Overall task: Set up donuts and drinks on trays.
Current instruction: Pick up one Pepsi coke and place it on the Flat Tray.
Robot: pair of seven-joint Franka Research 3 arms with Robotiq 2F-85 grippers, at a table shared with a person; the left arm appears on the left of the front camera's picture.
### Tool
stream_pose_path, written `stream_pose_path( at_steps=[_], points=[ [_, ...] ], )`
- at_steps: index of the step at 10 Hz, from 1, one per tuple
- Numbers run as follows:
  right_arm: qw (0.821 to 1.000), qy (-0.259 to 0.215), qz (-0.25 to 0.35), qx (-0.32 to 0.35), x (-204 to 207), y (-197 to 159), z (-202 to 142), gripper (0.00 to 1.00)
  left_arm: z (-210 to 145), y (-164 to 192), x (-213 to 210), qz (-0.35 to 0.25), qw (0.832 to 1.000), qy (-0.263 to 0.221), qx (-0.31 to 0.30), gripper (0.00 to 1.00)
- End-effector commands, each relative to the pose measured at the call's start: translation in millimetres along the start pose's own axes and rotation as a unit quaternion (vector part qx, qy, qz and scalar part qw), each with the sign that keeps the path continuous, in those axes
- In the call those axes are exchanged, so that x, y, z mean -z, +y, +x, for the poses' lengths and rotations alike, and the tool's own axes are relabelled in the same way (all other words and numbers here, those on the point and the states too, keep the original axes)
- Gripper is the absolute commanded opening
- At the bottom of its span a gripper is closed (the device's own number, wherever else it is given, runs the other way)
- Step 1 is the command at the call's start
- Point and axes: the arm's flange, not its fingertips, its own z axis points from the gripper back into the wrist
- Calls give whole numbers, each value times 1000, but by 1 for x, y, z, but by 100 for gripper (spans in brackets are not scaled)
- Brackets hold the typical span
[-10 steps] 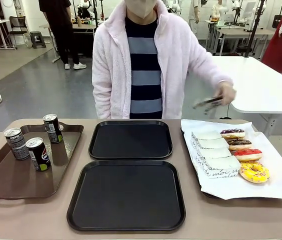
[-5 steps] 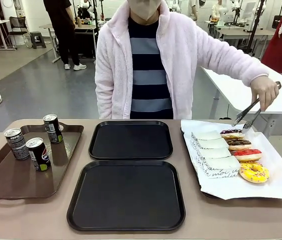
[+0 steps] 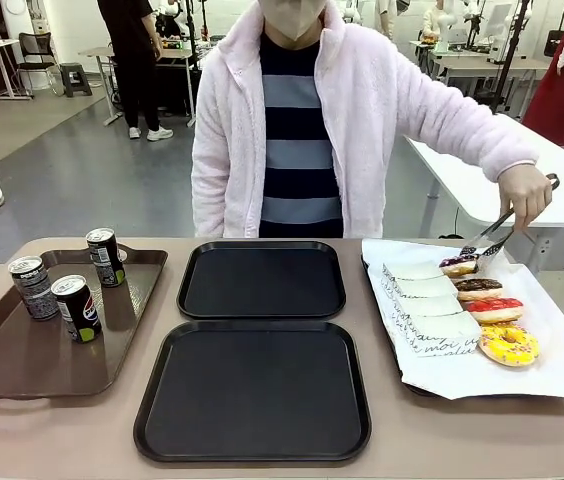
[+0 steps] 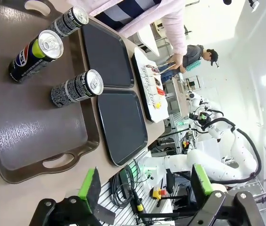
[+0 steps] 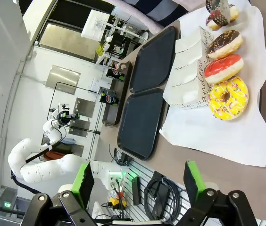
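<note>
Person's tongs are on the far donut, presumably to move it to a black tray. My left gripper and right gripper hang wide, empty.

Three soda cans, four donuts, two black trays, one brown tray, one tongs.
</note>
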Motion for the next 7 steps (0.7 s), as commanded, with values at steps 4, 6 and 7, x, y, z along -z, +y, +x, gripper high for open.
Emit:
stream_pose_path(
  at_steps=[4, 6, 7],
  points=[
    [1000, -4, 7, -3, -1, -1, 0, 100, 23, -51, 12, 53, 997, 31, 47, 100],
    [1000, -4, 7, -3, -1, -1, 0, 100, 34, -101, 30, 131, 986, 64, 85, 100],
    [1000, -4, 7, -3, -1, -1, 0, 100, 40, -122, 46, 189, 973, 93, 95, 100]
  ],
)
